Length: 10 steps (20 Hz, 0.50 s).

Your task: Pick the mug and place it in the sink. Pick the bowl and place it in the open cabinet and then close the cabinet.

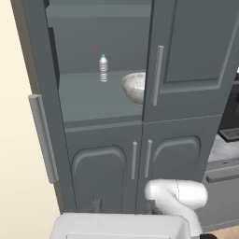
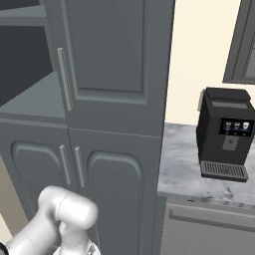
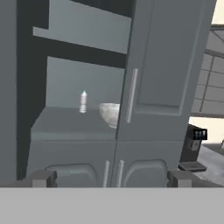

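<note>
Bowl [image 1: 134, 87] sits on the cabinet [image 1: 186, 70] shelf beside a water bottle [image 1: 103, 68]; placing looks done. Tool [image 3: 111, 178] spread wide, holding nothing, facing the shelf. Step in hand: closing. Left door [image 1: 43, 135] stands swung open; next move calls for reaching it and pushing it shut.

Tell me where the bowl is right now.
The bowl sits on the shelf inside the open cabinet, to the right of a small water bottle, its right side hidden behind the closed right door in the left base view.
</note>
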{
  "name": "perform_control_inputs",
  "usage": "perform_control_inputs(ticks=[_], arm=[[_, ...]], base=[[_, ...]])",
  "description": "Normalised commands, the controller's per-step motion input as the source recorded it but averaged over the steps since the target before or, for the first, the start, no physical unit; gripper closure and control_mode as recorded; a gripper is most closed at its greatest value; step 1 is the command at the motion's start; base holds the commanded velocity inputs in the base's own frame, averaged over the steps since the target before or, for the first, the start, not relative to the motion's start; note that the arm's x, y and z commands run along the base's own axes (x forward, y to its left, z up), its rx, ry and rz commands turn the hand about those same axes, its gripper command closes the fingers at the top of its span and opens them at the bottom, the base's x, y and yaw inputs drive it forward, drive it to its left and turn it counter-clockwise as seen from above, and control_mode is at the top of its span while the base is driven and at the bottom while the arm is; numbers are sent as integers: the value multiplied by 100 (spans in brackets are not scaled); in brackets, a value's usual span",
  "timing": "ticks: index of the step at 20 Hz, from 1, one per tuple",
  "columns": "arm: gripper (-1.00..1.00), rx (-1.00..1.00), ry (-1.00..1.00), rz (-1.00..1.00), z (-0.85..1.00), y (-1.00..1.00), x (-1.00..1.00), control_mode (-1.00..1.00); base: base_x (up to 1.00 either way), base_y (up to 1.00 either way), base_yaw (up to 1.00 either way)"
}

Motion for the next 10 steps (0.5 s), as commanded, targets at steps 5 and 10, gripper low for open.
perform_control_inputs(ticks=[5,10], arm=[[-100,0,-4,-21,-1,93,46,-100],[-100,-11,0,-49,-20,48,54,-100]], base=[[0,0,0],[0,0,0]])
